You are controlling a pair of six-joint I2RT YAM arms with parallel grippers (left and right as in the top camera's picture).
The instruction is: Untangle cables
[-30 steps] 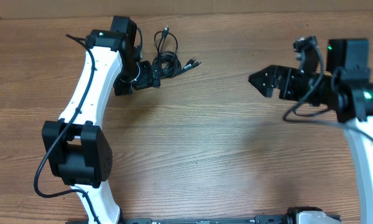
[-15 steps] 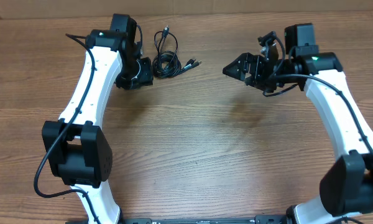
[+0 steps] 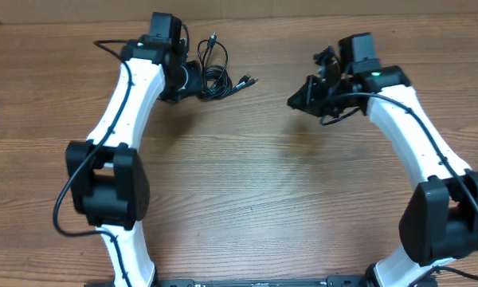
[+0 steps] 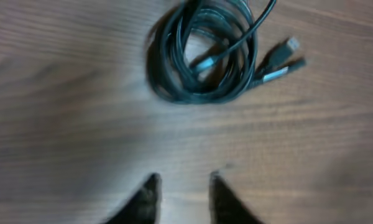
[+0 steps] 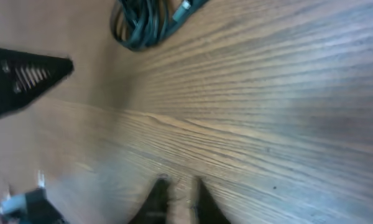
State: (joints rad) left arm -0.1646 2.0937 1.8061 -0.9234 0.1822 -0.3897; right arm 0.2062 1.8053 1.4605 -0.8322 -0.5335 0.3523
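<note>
The cables (image 3: 215, 73) lie in a small black bundle on the table (image 3: 247, 183), up at about 11 o'clock when you look from above. They are wound in round loops, one on top of the other. Two plug ends (image 4: 278, 67) stick out at 3 o'clock of the bundle.

The left claw (image 3: 194, 80) sits just at 9 o'clock of the bundle. Its two fingers are a little apart. Only wood shows between them, so it is pinching nothing. The right claw (image 3: 295, 100) is out at 3 o'clock of the bundle, well apart from it. Its fingers are close together with a thin gap, and it pinches nothing too.

I think the job has hardly begun, because the loops look all wound up. A good way is for the left claw to spread wider, come down on the near side of the loops and hold them down. Then the right claw can come over to the plug ends, pinch just one, and pull it slowly out toward 3 o'clock. Grabbing many cords at once may just drag the whole bundle along.

The table is brown wood with long lines in it, flat and smooth. A plain tan strip runs past the far edge at 12 o'clock, and I cannot tell what it is
</note>
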